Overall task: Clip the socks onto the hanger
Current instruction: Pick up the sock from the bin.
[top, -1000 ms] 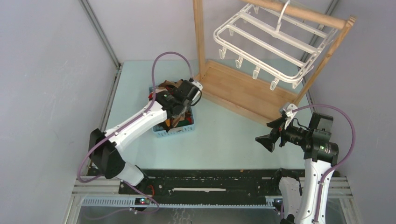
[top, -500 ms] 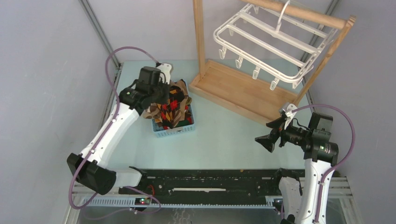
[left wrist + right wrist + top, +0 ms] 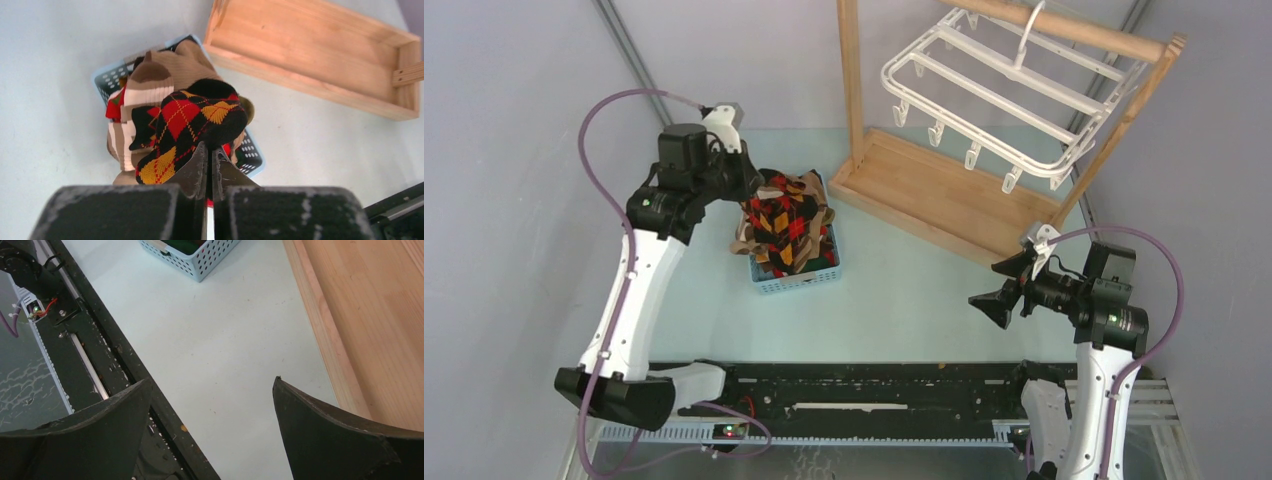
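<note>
My left gripper [image 3: 749, 188] is shut on a black argyle sock [image 3: 784, 225] with red, orange and yellow diamonds, lifted above the basket. In the left wrist view the fingertips [image 3: 209, 147] pinch the edge of this argyle sock [image 3: 200, 112], which hangs over a brown striped sock [image 3: 150, 87] and other socks heaped below. The white hanger [image 3: 994, 85] with its row of clips hangs from the wooden rail at the back right. My right gripper [image 3: 989, 300] is open and empty above the table, seen wide apart in the right wrist view [image 3: 212, 382].
A small blue basket [image 3: 799, 280] holds the sock pile at centre left; its corner [image 3: 200, 260] shows in the right wrist view. The tan wooden stand has a flat base [image 3: 934, 195] and a round rail [image 3: 1064, 28]. A black rail [image 3: 874, 385] runs along the near edge.
My left arm has risen out of the basket and swung back and left, drawing the argyle sock up with it. The right arm has not moved.
</note>
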